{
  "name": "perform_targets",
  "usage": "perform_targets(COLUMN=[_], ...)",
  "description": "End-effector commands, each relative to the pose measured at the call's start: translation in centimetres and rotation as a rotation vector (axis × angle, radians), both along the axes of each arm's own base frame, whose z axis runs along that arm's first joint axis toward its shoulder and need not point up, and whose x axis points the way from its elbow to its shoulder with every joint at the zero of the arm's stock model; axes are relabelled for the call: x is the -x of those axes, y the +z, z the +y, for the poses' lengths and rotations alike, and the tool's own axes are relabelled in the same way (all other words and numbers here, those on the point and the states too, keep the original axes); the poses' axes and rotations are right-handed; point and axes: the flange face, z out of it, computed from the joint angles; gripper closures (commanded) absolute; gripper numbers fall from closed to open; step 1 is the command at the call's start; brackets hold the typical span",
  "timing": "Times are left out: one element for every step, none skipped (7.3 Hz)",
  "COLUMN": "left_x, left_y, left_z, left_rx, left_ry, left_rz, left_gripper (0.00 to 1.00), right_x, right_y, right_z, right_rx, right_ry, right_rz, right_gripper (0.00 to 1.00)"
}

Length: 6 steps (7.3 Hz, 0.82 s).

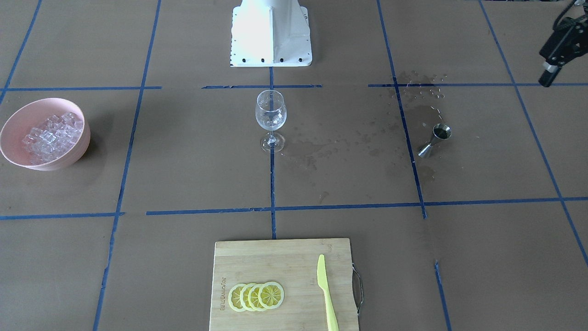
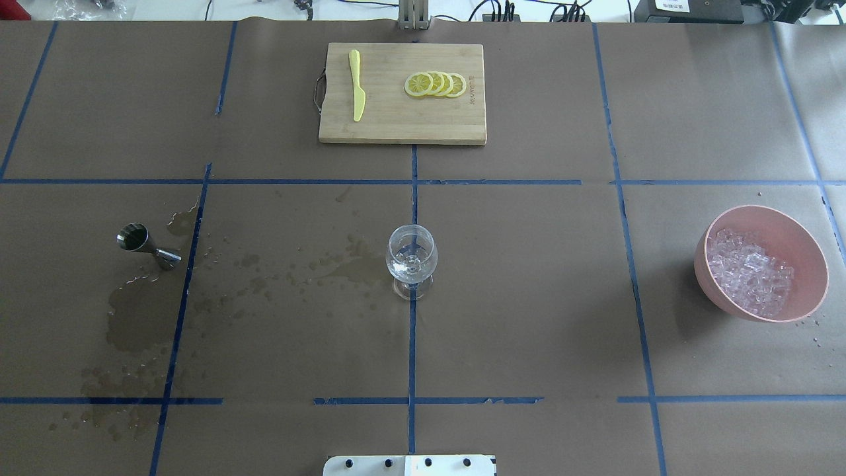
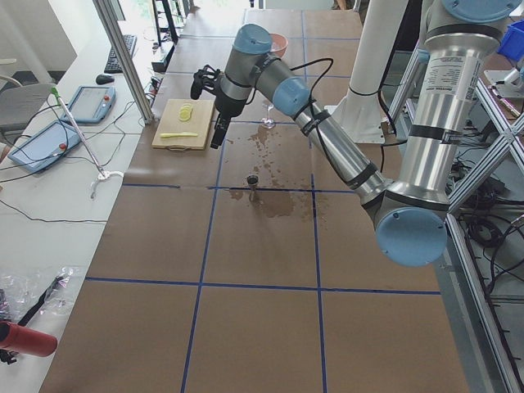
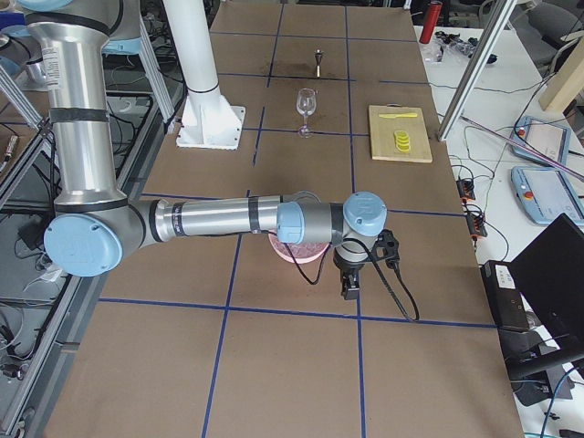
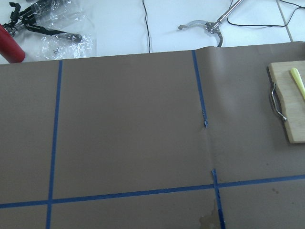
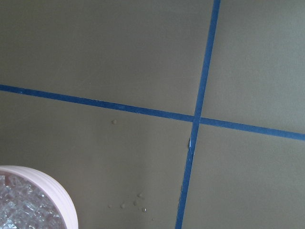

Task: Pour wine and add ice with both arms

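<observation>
A clear wine glass (image 2: 411,259) stands upright at the table's middle, also in the front view (image 1: 270,115). I cannot tell whether it holds any wine. A steel jigger (image 2: 145,244) stands to its left among wet stains (image 2: 139,317). A pink bowl (image 2: 806,244) at the right holds a heap of ice cubes (image 2: 750,272). My left gripper (image 1: 547,78) hangs high beyond the jigger, also in the exterior left view (image 3: 216,139). My right gripper (image 4: 349,288) hangs just past the bowl, holding nothing I can see. Both grippers are open.
A wooden cutting board (image 2: 396,125) at the far middle carries lemon slices (image 2: 436,84) and a yellow knife (image 2: 357,92). The white robot base (image 1: 271,50) is at the near edge. The bowl's rim (image 6: 57,188) and ice (image 6: 21,210) show in the right wrist view.
</observation>
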Motion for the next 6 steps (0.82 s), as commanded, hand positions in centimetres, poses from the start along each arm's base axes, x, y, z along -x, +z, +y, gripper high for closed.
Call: perform_targets(left_x=[-5.1, -7.6, -10.0, -13.8, -18.3, -20.7], left_y=[-0.9, 0.5, 1.7, 2.9, 4.0, 4.7], left_z=[7.1, 9.8, 11.4, 13.2, 16.1, 18.0], left_rx=[0.007, 0.006, 0.012, 0.017, 0.008, -0.003], left_ry=[-0.085, -0.123, -0.155, -0.205, -0.253, -0.291], left_rz=[0.097, 0.087, 0.086, 0.052, 0.027, 0.020], left_gripper=[0.00, 0.00, 0.00, 0.00, 0.00, 0.00], right_x=[0.2, 0.3, 0.3, 0.3, 0.3, 0.4], right_y=[-0.4, -0.5, -0.7, -1.1, -1.7, -2.4], right_z=[-0.2, -0.2, -0.2, -0.2, -0.2, -0.4], right_rx=[-0.001, 0.001, -0.003, -0.011, -0.014, 0.000], right_ry=[0.003, 0.002, 0.002, 0.002, 0.009, 0.034], right_rz=[-0.013, -0.028, -0.030, -0.033, -0.035, -0.038], right_gripper=[0.00, 0.00, 0.00, 0.00, 0.00, 0.00])
